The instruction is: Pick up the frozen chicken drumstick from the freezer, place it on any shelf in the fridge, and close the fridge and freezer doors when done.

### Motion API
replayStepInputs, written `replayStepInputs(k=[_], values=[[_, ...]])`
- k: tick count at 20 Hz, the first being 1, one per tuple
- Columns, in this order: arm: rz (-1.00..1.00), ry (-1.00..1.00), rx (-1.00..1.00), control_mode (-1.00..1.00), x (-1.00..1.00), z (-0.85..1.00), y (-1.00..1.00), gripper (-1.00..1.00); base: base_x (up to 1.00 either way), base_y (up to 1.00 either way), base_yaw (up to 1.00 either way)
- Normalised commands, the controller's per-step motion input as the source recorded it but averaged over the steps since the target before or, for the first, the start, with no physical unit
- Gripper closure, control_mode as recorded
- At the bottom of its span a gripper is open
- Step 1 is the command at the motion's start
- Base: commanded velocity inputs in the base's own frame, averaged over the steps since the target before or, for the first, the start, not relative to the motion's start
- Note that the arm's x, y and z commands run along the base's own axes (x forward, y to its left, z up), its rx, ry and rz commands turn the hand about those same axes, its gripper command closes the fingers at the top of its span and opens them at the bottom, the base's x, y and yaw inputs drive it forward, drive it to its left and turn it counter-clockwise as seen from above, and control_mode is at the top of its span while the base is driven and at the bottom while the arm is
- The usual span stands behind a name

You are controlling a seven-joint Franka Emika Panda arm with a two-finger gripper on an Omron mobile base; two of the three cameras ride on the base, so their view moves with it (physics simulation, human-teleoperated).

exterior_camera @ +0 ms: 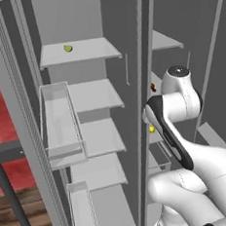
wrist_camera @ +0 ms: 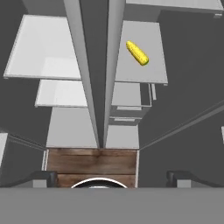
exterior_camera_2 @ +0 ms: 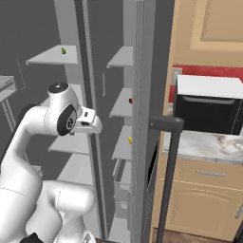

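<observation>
The frozen chicken drumstick (exterior_camera: 153, 87) (exterior_camera_2: 130, 100) is a small reddish-brown lump on a narrow shelf of the freezer (exterior_camera: 165, 41) (exterior_camera_2: 122, 57). My gripper (wrist_camera: 111, 177) (exterior_camera_2: 89, 122) hangs in front of the post between fridge and freezer, pointing down. It is below the drumstick's level and well apart from it. Its fingertips (wrist_camera: 43, 177) stand wide apart with nothing between them, so it is open. To the left, the fridge has a broad pale shelf (exterior_camera: 87, 51). Both doors stand open: the fridge door (exterior_camera: 17, 119) at far left, the freezer door (exterior_camera_2: 142, 95) edge-on.
A yellow lump (exterior_camera: 151, 129) (exterior_camera_2: 130, 140) (wrist_camera: 137, 53) lies one freezer shelf below the drumstick. A green fruit (exterior_camera: 68, 48) (exterior_camera_2: 63, 50) sits on the top fridge shelf. Clear bins (exterior_camera: 59, 120) hang on the fridge door. A dark oven (exterior_camera_2: 209, 107) and a counter stand to the right.
</observation>
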Motion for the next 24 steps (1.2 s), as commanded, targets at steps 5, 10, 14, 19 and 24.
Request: replayStepInputs(k=[5, 10, 14, 19, 24], values=[[0.0, 0.0, 0.0, 1.0, 0.0, 0.0, 0.0, -1.0, 0.26, -0.3, 0.0], [0.0, 0.0, 0.0, 1.0, 0.0, 0.0, 0.0, -1.0, 0.26, -0.39, 0.0], [0.0, 0.0, 0.0, 1.0, 0.0, 0.0, 0.0, -1.0, 0.29, -0.34, 0.0], [0.0, 0.0, 0.0, 1.0, 0.0, 0.0, 0.0, -1.0, 0.46, -0.26, 0.0], [0.0, 0.0, 0.0, 1.0, 0.0, 0.0, 0.0, -1.0, 0.59, -0.16, 0.0]])
